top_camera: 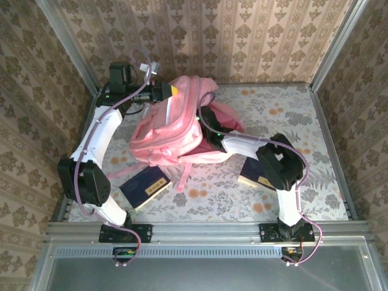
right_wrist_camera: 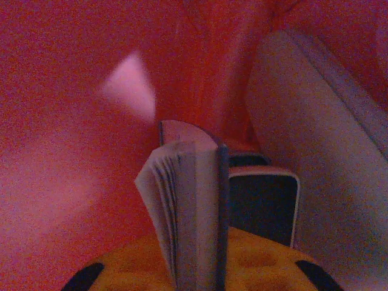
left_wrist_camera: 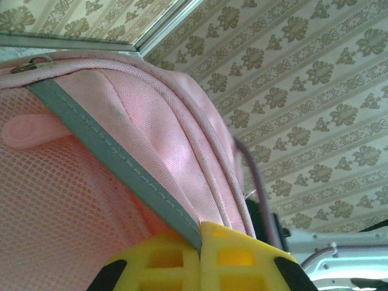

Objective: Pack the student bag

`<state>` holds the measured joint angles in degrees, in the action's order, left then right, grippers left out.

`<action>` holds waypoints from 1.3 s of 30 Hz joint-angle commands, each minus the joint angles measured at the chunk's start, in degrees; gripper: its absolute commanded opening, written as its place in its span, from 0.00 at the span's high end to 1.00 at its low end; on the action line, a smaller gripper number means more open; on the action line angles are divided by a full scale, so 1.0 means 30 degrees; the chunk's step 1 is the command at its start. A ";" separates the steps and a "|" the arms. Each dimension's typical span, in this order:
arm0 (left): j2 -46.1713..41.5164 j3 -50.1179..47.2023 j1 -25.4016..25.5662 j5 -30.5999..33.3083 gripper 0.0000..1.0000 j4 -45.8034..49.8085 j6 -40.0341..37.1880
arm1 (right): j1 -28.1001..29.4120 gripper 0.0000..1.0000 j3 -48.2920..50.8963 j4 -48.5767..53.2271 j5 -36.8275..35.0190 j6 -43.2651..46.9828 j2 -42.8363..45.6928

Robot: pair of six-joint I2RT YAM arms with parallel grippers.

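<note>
Book (right_wrist_camera: 188,212) tight between right jaws

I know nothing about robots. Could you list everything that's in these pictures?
student bag: one, pink, lying mid-table.
loose books: two, dark blue, on the table; left book by the bag's near edge, right book partly under the right arm.
packed books: two, inside the bag; held book, dark book behind it.
cloth: one, pale floral, covering the table.
left gripper: yellow, shut on the bag's grey trim.
right gripper: yellow, inside the bag, shut on the held book.
</note>
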<state>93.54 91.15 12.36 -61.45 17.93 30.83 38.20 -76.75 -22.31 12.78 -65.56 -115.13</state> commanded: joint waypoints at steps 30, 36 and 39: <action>0.0110 -0.1920 -0.4151 0.3441 1.00 -0.3704 0.1711 | -0.2214 0.06 0.7482 0.2441 -0.2252 0.7441 1.2858; 0.1110 -0.1034 -0.4120 0.4701 1.00 -0.2919 0.1203 | -0.2507 0.06 0.8253 0.4017 -0.2804 0.7812 1.4583; 0.2015 -0.0006 -0.4120 0.5639 1.00 -0.1880 0.0629 | -0.2566 0.07 0.8729 0.4533 -0.2843 0.8205 1.5203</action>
<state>97.08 86.30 1.08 -50.35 11.38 35.79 30.98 -52.88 -13.52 6.17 -43.48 -71.09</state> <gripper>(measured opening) 0.063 0.938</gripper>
